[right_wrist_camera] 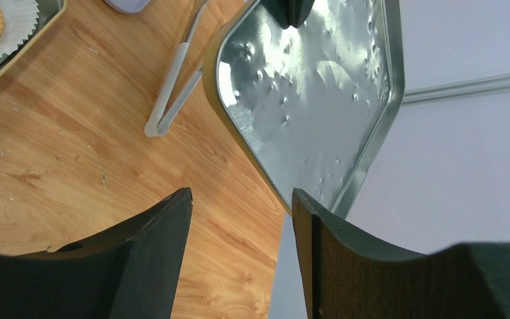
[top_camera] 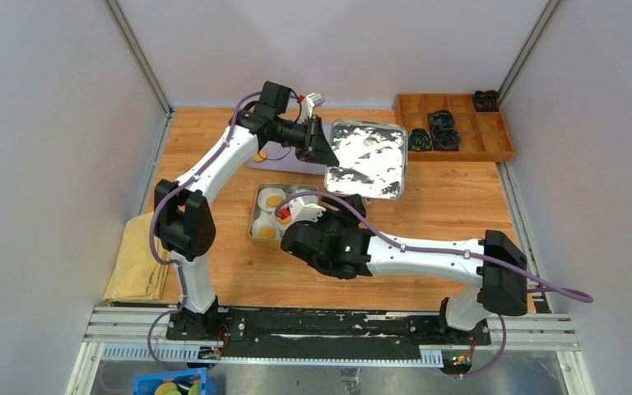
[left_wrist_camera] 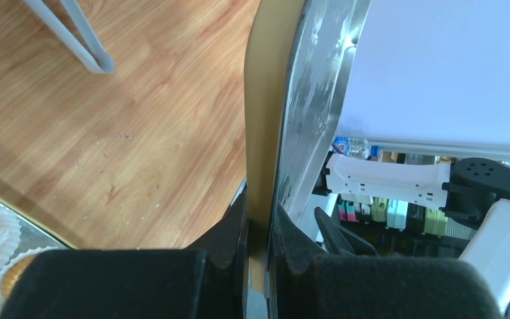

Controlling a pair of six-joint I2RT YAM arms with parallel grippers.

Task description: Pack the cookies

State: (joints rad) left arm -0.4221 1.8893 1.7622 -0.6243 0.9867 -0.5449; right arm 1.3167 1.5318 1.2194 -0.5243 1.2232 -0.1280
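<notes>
**A:** Where are the cookies (top_camera: 273,200)?

**B:** Most sit in white paper liners (left_wrist_camera: 3,256) inside the open tin (top_camera: 257,216). One more lies on the purple plate (top_camera: 276,164) just past the tin's far edge.

**A:** And the lid (top_camera: 368,159)?

**B:** It is beyond the tin's far right corner, near it but not over it. The left end effector (left_wrist_camera: 259,229) is clamped tight on the lid's rim, on the edge that faces the tin. The lid looks tilted and lifted off the worktop (top_camera: 428,214), and the right wrist view shows its shiny inner face.

**A:** So which way does the tin lie from that end effector?

**B:** Toward the robot and slightly left. The lid probably has to travel back that way and level out. It is close to square, so no long axis matters. What counts is squaring its corners with the tin's.

**A:** Which arm is nearer the tin?

**B:** The right arm is. Its wrist hangs over the tin's right side and hides part of it from the top camera. The right end effector (right_wrist_camera: 239,252) has its fingers spread apart with nothing between them, and it touches nothing visible.

**A:** Is anything in the way?

**B:** A pair of tongs (right_wrist_camera: 172,93) lies on the worktop between the tin and the lid. The right arm itself may also block the lid's path.
</notes>
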